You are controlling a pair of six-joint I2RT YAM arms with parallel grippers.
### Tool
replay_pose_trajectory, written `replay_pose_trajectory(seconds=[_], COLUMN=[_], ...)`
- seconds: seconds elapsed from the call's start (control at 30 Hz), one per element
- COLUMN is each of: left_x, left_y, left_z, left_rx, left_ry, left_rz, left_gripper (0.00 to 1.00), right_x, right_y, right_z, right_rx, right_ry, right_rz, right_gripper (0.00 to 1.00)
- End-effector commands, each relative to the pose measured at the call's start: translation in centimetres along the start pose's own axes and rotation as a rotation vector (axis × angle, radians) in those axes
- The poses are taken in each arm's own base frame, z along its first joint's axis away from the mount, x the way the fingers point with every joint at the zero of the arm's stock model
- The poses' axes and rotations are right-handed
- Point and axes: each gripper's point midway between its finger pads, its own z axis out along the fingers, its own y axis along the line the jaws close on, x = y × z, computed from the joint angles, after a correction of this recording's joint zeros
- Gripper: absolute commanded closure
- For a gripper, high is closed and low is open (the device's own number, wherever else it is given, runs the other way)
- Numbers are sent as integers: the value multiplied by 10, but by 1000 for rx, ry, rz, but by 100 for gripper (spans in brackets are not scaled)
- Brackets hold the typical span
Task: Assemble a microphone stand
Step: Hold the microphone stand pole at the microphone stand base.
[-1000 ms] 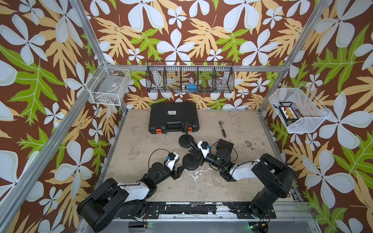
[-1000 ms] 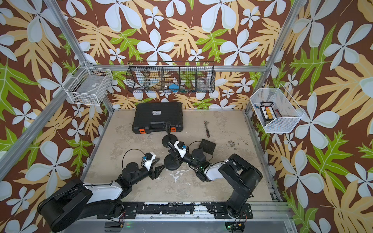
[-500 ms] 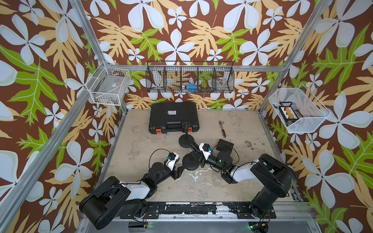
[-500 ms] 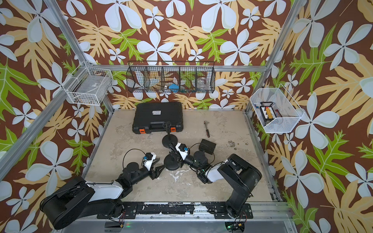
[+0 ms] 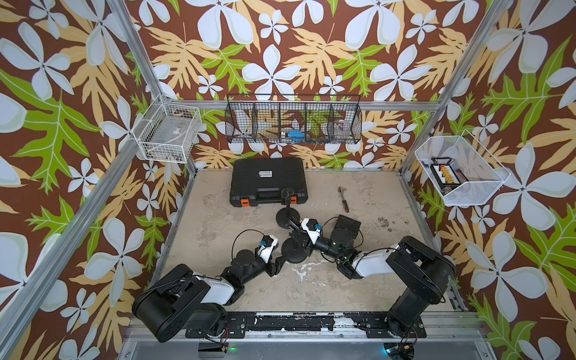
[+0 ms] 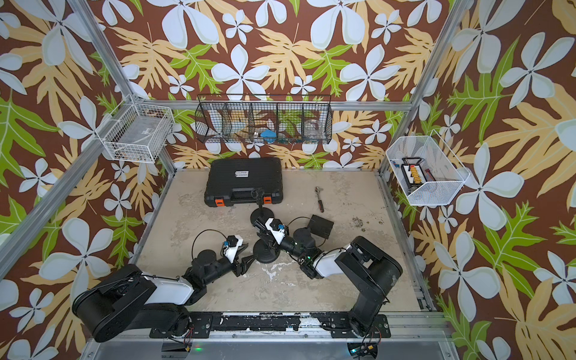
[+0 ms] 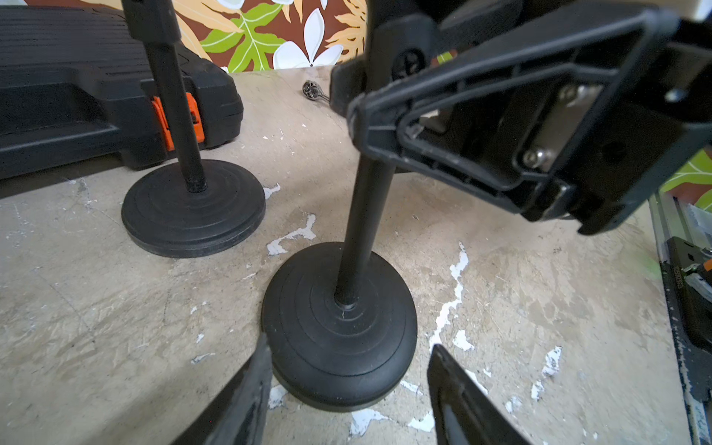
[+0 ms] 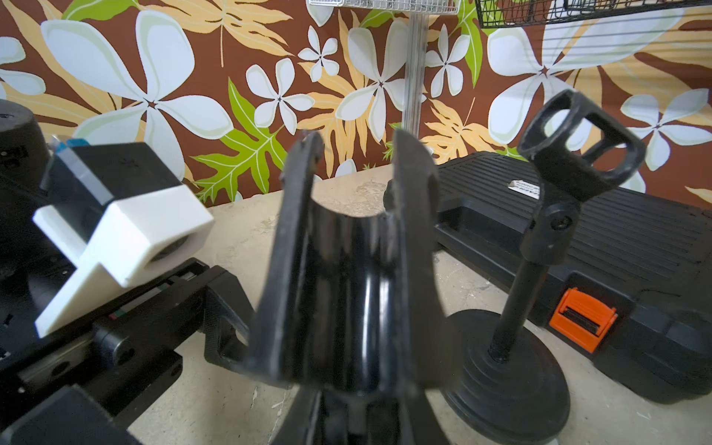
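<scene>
Bimanual cell with a microphone stand under assembly. The microphone stand (image 5: 294, 249) stands upright near the middle of the tabletop (image 5: 358, 280), a beige, mottled surface with white chipped patches.

Its round base (image 7: 339, 327) is a matte black disc with stepped concentric rings, lying flat on the tabletop. A slim, smooth black pole (image 7: 362, 215) rises from the centre of the base.

At the top of the pole sits the microphone clip (image 8: 346, 269), a glossy black U-shaped cradle with two upright prongs. The right gripper (image 5: 296, 233) is clamped on this clip, its triangular open-frame fingers (image 7: 501, 115) closed at the head of the pole.

The left gripper (image 7: 348, 346) lies low at the tabletop with its jaws spread apart, holding nothing. Its flat black fingers (image 7: 246, 393) flank the near rim of the base. One lies close against the rim and the other stands clear; whether the first touches cannot be told.

A second stand (image 8: 508, 370) of the same build stands just beyond, complete with its own ring-shaped clip (image 8: 578, 154). Behind it, against the back wall, lies a ribbed black plastic tool case (image 5: 268, 180) with orange latches.

A metal ratchet (image 5: 343, 196) lies on the tabletop well apart from both stands. A small black box (image 5: 347, 224) lies beside the right arm.
</scene>
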Motion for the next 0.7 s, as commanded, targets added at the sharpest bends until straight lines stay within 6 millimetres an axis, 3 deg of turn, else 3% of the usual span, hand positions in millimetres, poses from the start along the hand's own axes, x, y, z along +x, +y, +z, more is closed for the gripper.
replay_pose_trajectory(seconds=[0.0, 0.13, 0.67], left_x=[-16, -15, -20], left_y=[-6, -4, -7], left_z=[5, 16, 28], left_rx=[36, 45, 141], left_ry=[-68, -65, -168], left_rz=[7, -13, 39], left_gripper=[34, 33, 37], right_x=[36, 41, 40], right_y=[7, 10, 14], right_z=[-5, -2, -11], right_rx=[-25, -46, -144], right_ry=[125, 153, 146], right_rz=[71, 85, 119], right_gripper=[100, 100, 100])
